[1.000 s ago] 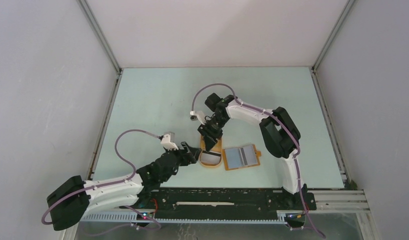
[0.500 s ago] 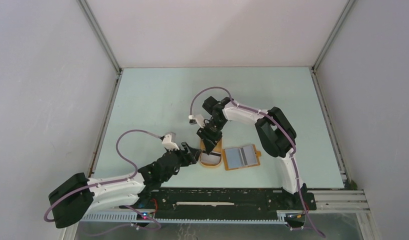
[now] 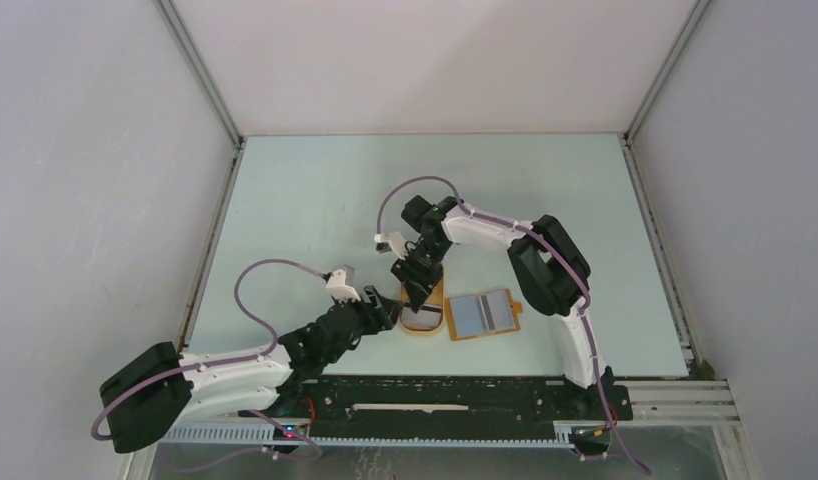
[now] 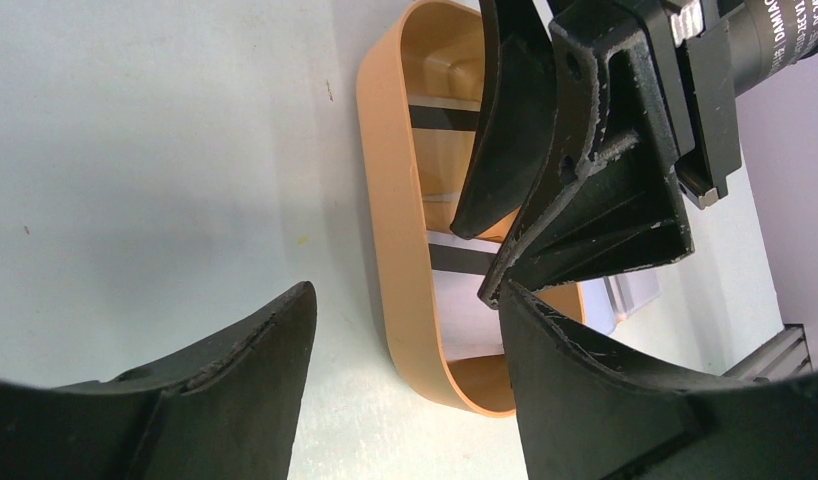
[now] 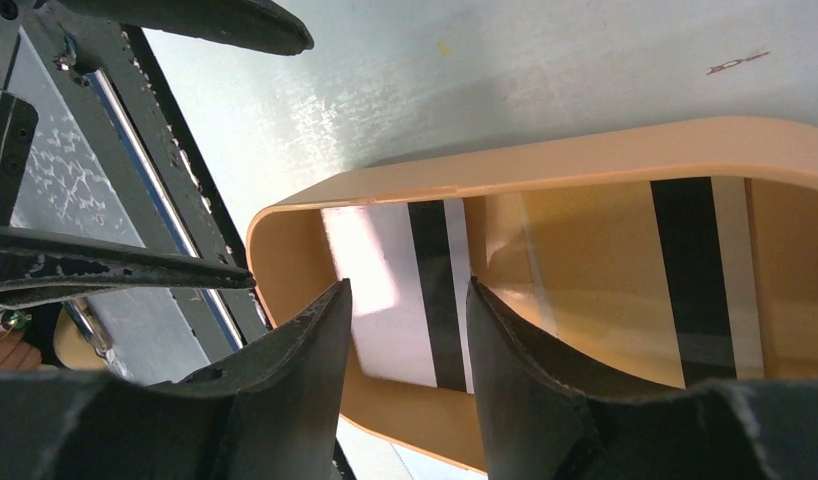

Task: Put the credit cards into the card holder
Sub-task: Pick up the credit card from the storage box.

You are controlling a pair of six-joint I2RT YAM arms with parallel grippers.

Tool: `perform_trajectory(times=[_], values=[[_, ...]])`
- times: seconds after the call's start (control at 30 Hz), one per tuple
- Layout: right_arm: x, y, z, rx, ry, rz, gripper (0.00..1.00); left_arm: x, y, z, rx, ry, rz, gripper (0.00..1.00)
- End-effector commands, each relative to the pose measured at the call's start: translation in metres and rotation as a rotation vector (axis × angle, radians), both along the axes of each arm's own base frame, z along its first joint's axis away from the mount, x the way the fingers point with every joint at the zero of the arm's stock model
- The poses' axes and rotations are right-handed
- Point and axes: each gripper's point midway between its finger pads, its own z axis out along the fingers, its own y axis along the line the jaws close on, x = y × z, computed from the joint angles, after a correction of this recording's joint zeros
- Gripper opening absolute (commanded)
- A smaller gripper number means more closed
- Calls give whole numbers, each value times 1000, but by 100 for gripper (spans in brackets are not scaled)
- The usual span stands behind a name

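Right fingers [image 5: 275, 400] now deeper in tray [image 5: 605, 155]

The left arm [image 3: 225, 372] lies low, stretched from its base at the near left toward the middle, with its forearm nearly level. The left gripper [image 3: 387, 308] points mostly right and slightly away from the bases, its two dark fingers [image 4: 235, 400] spread wide.

The right arm [image 3: 550, 265] rises from its base at the near right, folds at the elbow and reaches left. Its wrist is turned so that the right gripper [image 3: 415, 290] points steeply down. Its fingers [image 5: 285, 400] stand a narrow gap apart. One tip sits just beside the left gripper's right finger; whether they touch cannot be told.
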Motion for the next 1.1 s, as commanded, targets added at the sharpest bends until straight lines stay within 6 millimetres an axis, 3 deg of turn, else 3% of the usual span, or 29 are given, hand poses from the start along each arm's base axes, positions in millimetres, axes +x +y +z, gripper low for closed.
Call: perform_trajectory(times=[0.0,0.23,0.53,0.87,1.07], values=[[1,4,-1,-23,-35,22,55,3,-1,4,-29,-9,13,71],[5,3,7,-14,-73,25,58,3,-1,4,-27,-8,12,70],[-3,1,-5,-34,-25,42,58,2,-1,4,-29,-6,10,69],[3,5,28,25,-116,63,64,2,0,4,-32,-5,10,69],[6,4,32,25,-143,63,64,1,0,3,-34,-1,11,68]])
